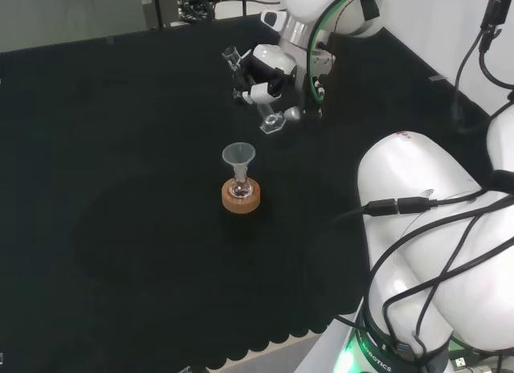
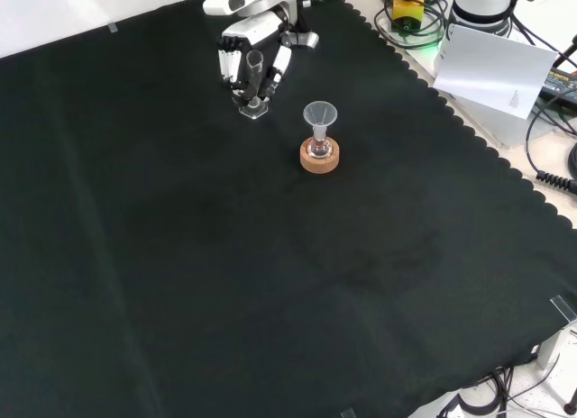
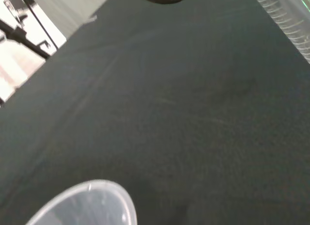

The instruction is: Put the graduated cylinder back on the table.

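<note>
Here the hand point(image 2: 255, 50) grips a tilted graduated cylinder point(image 2: 255, 80).

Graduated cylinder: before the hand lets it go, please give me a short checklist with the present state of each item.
1. Fingers curled round the graduated cylinder: ok, the front view shows the hand shut on it.
2. Cylinder base on the black cloth: not ok; the base is not set down on the cloth, though I cannot tell how far off it is.
3. Cylinder upright: not ok; in the head view it leans.
4. Landing spot apart from the cork ring with its funnel: ok, a gap shows in both views.
5. Cylinder empty: cannot tell.
</note>
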Robot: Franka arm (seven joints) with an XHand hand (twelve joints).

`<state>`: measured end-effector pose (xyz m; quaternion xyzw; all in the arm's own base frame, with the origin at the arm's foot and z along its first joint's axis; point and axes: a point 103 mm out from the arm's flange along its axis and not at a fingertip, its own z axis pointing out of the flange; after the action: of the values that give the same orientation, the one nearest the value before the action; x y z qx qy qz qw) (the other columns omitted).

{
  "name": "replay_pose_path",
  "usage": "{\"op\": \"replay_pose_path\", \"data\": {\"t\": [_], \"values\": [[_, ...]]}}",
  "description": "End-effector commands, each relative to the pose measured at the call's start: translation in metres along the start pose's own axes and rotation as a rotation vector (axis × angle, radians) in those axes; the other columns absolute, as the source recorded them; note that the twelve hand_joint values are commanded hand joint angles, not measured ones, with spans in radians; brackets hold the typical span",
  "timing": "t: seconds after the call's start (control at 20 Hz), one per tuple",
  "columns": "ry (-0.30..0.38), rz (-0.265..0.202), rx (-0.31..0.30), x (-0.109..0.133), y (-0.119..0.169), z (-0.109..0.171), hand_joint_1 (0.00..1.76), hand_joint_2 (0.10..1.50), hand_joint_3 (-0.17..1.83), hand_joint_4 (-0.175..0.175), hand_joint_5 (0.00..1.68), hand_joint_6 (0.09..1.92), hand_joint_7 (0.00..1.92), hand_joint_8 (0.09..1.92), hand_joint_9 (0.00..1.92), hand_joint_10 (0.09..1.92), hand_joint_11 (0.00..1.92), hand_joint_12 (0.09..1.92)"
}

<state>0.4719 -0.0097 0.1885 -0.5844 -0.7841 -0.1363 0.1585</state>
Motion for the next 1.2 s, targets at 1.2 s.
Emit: {"op": "replay_pose_path", "data": {"t": [1.2], "values": [[0.262, -0.021, -0.179, -0.043, 0.071, 0.072, 1.15, 1.14, -0.02, -0.175, 0.95, 1.07, 1.21, 0.27, 1.41, 0.09, 1.27, 0.7]]}}
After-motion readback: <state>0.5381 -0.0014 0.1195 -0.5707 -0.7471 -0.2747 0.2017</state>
